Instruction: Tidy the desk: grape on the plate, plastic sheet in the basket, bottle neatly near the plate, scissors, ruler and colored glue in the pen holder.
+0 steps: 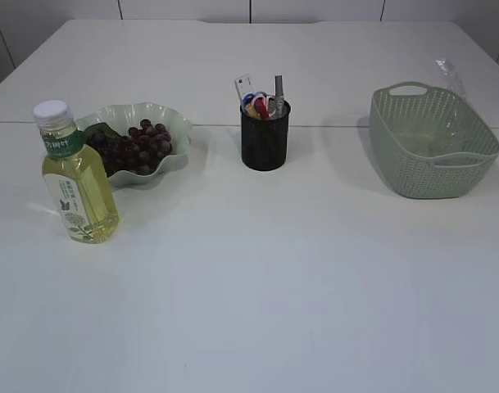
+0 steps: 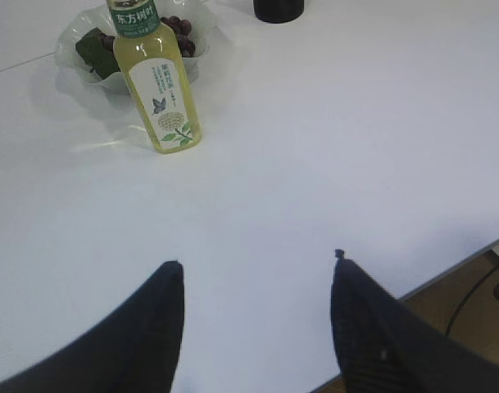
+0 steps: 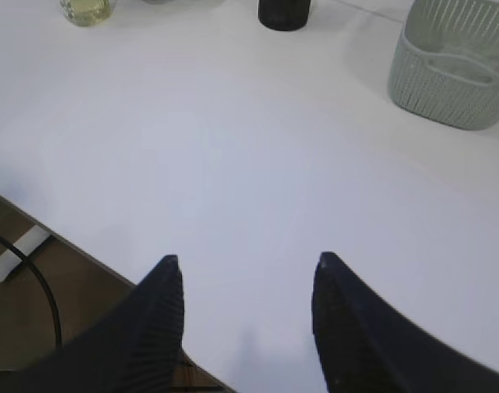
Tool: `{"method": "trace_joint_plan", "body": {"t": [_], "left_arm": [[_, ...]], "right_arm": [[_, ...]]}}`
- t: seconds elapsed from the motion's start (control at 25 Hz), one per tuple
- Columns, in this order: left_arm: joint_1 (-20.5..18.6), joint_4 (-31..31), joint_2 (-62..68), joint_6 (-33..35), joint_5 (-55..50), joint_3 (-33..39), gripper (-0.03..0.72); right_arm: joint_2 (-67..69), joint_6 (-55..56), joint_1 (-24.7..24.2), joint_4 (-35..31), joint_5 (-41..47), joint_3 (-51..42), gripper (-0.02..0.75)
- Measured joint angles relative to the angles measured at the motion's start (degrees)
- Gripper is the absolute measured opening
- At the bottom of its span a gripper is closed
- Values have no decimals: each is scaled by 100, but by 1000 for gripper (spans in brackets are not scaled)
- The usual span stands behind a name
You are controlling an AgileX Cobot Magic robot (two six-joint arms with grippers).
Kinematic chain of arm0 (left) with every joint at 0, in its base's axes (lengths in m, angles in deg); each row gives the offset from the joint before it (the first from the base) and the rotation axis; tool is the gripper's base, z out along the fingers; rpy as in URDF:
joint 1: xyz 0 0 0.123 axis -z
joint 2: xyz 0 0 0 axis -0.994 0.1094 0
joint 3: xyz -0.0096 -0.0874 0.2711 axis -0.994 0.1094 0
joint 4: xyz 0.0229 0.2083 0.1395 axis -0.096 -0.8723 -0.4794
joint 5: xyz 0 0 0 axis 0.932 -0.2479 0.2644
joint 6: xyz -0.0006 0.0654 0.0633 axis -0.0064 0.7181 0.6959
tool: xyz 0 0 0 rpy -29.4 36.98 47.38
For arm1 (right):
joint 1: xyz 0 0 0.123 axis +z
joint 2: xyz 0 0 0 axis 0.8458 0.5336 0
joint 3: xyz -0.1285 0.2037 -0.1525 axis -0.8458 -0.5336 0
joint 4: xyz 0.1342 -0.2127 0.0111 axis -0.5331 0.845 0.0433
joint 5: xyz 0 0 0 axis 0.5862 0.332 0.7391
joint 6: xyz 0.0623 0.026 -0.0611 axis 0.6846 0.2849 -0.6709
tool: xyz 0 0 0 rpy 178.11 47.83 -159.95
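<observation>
A bunch of dark grapes [image 1: 138, 147] lies on the pale green wavy plate [image 1: 174, 123]. The yellow-green bottle [image 1: 77, 180] stands upright in front of the plate's left side; it also shows in the left wrist view [image 2: 161, 90]. The black pen holder [image 1: 265, 135] holds scissors [image 1: 260, 104], a ruler [image 1: 244, 87] and a grey glue stick [image 1: 278, 94]. The clear plastic sheet [image 1: 449, 78] sticks out of the green basket [image 1: 429, 143]. My left gripper [image 2: 256, 266] and right gripper [image 3: 245, 262] are open and empty over the table's front edge. Neither shows in the exterior view.
The white table [image 1: 257, 270] has a seam running across behind the plate. The table's front edge and brown floor with a cable [image 3: 36, 278] show in the wrist views. The basket also shows at the right wrist view's upper right [image 3: 454, 70].
</observation>
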Motion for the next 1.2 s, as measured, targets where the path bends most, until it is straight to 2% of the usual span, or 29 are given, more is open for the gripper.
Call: {"method": "trace_joint_plan", "body": {"t": [0.24,0.88,1.04,1.2], "left_arm": [[0,-83,0,-54,-9,4,417],[0,-160,0,-159,-9,13,417],[-43,-160,0,-159,-9,13,417],[-557,-160,0,-159,-9,13,417]], "right_arm": [[0,-52,0,23,-408,-341,386],[0,-52,-60,91,-464,-405,386],[0,-52,-537,91,-478,-405,386],[0,-52,-1456,101,-478,-405,386]]}}
